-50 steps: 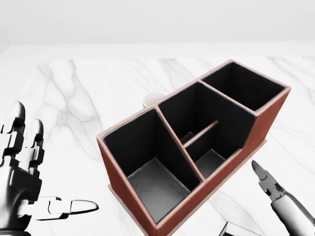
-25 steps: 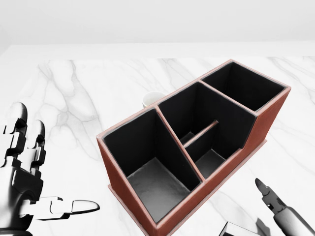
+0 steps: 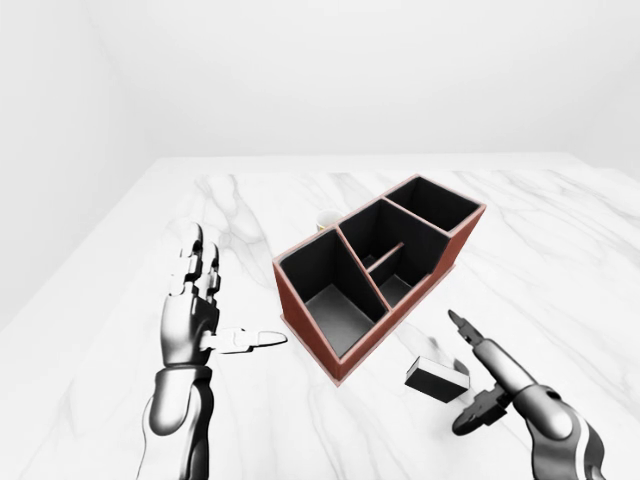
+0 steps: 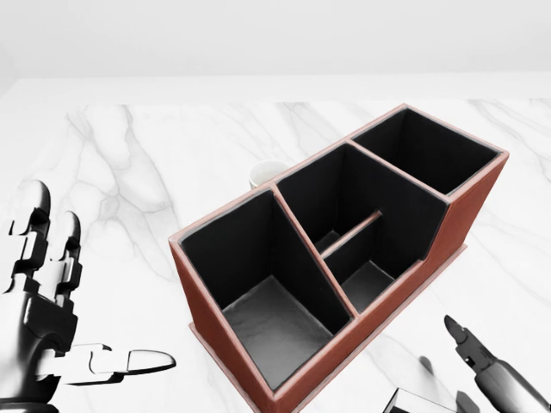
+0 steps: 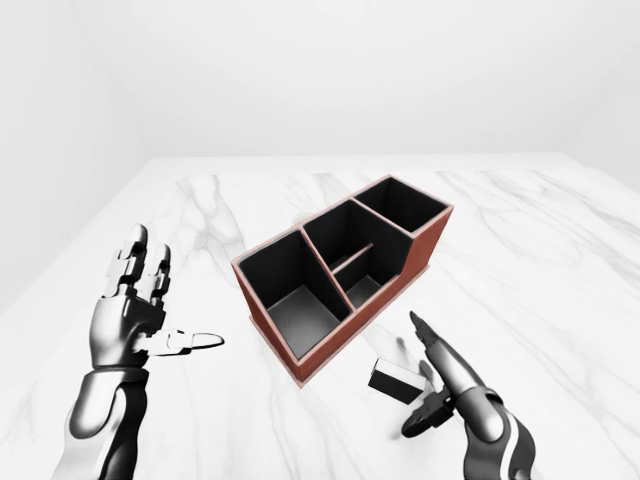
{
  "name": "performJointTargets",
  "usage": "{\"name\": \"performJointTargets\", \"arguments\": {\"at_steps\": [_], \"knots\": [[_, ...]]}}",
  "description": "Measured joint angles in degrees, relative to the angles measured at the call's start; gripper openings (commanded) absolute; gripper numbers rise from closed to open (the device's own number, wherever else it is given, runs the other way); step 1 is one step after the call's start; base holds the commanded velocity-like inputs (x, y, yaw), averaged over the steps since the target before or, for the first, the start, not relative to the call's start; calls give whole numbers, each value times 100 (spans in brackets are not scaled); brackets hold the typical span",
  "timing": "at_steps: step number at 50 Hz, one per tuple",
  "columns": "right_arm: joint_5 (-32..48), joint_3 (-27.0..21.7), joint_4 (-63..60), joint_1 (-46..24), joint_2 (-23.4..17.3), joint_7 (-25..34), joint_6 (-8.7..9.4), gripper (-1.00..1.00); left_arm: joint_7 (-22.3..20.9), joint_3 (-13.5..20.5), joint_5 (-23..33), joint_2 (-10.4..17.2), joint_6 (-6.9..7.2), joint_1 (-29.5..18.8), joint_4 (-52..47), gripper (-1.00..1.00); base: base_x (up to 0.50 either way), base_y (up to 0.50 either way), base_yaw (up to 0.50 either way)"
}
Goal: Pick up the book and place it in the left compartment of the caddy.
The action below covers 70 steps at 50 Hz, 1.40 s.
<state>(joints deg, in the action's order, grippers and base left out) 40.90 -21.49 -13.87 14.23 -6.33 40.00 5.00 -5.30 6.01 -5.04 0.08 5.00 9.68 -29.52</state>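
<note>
The book, small and dark with a white page edge, lies on the marble table to the lower right of the caddy in the left-eye view. Only its corner shows in the head view. The red-brown caddy has black insides, and its left compartment holds nothing. My right hand is open at the book's right side, with the index finger stretched above it and the thumb below. I cannot tell if it touches the book. My left hand is open and empty, left of the caddy.
A white cup stands just behind the caddy's far wall, mostly hidden. The marble table stretches wide to the left and right, with its far edge against a plain white wall.
In the head view my right hand has dropped lower, toward the bottom edge near the book. My left hand has sunk slightly. The caddy has not moved.
</note>
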Motion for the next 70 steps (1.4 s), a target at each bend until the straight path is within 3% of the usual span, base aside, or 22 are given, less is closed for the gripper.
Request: {"name": "performJointTargets", "arguments": {"at_steps": [34,36,37,39,61,70], "knots": [[281,364,922,-307,-316,-85,0,100,6,34,-37,3,0,-11,-37,100,0,0,0],[268,368,971,-334,-330,-112,0,35,7,34,-36,3,0,-10,-37,100,0,0,0],[260,372,993,-347,-337,-125,0,27,7,33,-35,2,0,-10,-36,100,0,0,0],[242,382,1031,-368,-349,-148,0,-95,9,31,-33,1,0,-10,-31,100,0,0,0],[365,632,1087,-514,-400,-126,0,-100,27,1,-13,-2,0,0,-26,100,0,0,0],[694,812,424,-444,-301,1,0,-100,28,-2,-14,-2,0,5,-42,100,0,0,0]]}}
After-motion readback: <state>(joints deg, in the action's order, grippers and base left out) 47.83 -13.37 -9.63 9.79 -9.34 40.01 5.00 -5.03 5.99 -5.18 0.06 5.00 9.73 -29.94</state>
